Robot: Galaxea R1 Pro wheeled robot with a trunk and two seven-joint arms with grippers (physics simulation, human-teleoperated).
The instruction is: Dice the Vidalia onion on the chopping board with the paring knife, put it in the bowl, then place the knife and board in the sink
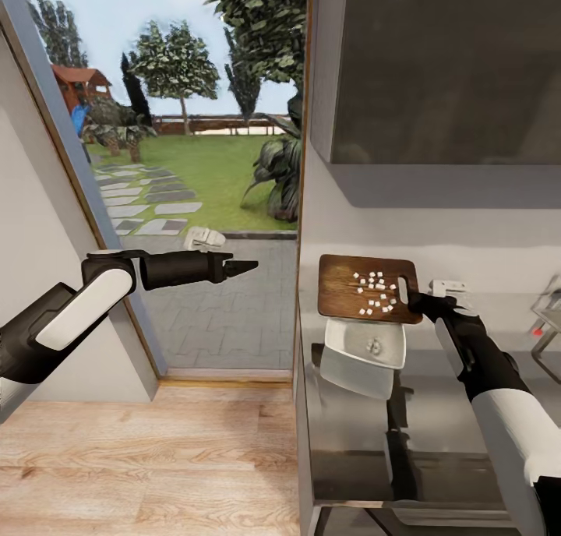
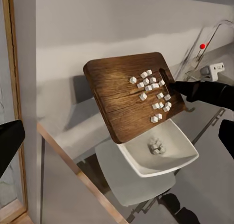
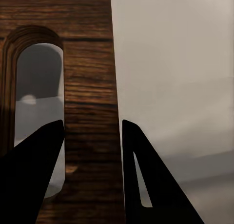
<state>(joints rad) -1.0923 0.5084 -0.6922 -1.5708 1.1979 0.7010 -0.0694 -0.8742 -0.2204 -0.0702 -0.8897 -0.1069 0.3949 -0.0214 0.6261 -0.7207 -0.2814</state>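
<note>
Your right hand (image 1: 418,301) is clamped on the chopping board (image 1: 351,287) at its slot-handle end — in the right wrist view one finger (image 3: 34,180) reaches through the slot and the other (image 3: 141,175) sits on the outer side of the strip of wood (image 3: 90,112) between slot and board edge. You hold the board lifted and tilted above the worktop (image 1: 351,442), its low edge over the bowl (image 1: 365,343). The diced onion (image 1: 375,290) clings in a loose scatter of small white cubes on the board's face near the handle end; the left wrist view shows them (image 2: 152,94) spread across the wood (image 2: 122,102), and a small heap of pieces (image 2: 156,146) already lies in the bowl (image 2: 141,160). The bowl rests on the glossy dark worktop, just beside its light wood left side edge (image 2: 83,177).

Your left hand (image 1: 241,267) is stretched out level at the left, well apart from the board, in front of an open doorway onto a paved garden; its fingers are spread wide open with nothing between them.

At the far right, a red knob (image 1: 537,332) marks the tap by the sink.
</note>
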